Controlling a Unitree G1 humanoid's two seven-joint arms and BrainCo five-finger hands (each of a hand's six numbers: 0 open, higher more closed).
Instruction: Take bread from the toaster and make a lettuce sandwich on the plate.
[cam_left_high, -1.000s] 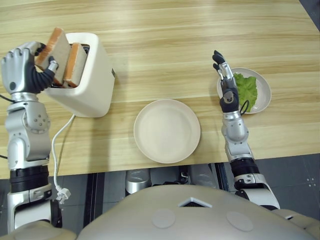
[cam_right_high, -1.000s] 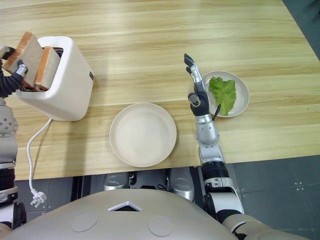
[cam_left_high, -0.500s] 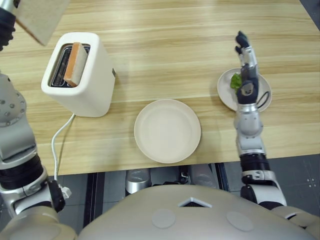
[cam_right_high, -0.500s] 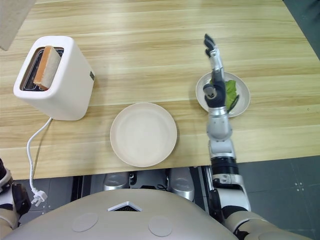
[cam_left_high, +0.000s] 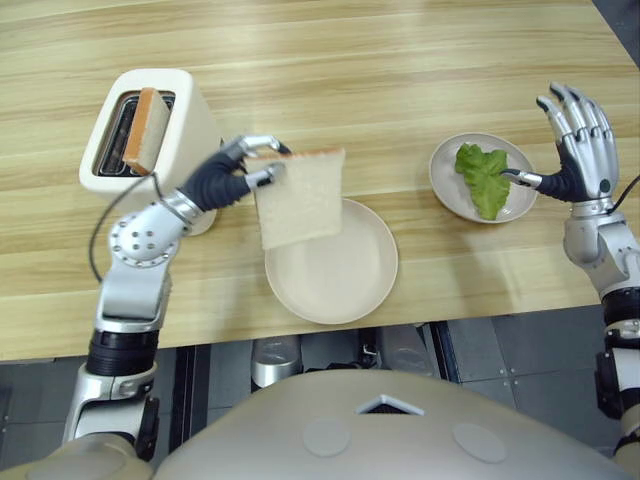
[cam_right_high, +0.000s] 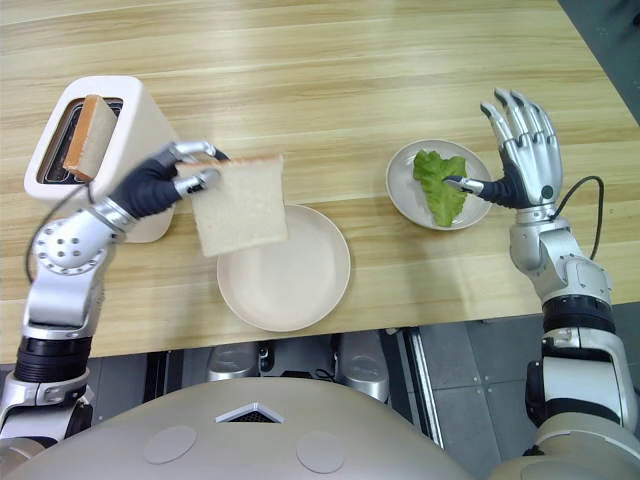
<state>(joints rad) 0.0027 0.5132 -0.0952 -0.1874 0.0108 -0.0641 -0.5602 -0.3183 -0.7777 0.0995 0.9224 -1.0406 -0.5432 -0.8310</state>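
The left hand (cam_left_high: 225, 178) has swung bread slice (cam_left_high: 300, 197) over plate (cam_left_high: 345, 285).

Wood table (cam_left_high: 400, 60): toaster (cam_left_high: 185, 120) L, plate (cam_left_high: 340, 285) ctr, small dish (cam_left_high: 447, 186) R

Toaster (cam_left_high: 188, 118) left, plate (cam_left_high: 345, 280) centre, lettuce (cam_left_high: 483, 178) in small dish (cam_left_high: 444, 180) right

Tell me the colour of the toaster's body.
The toaster is cream white. It shows best in the left eye view.
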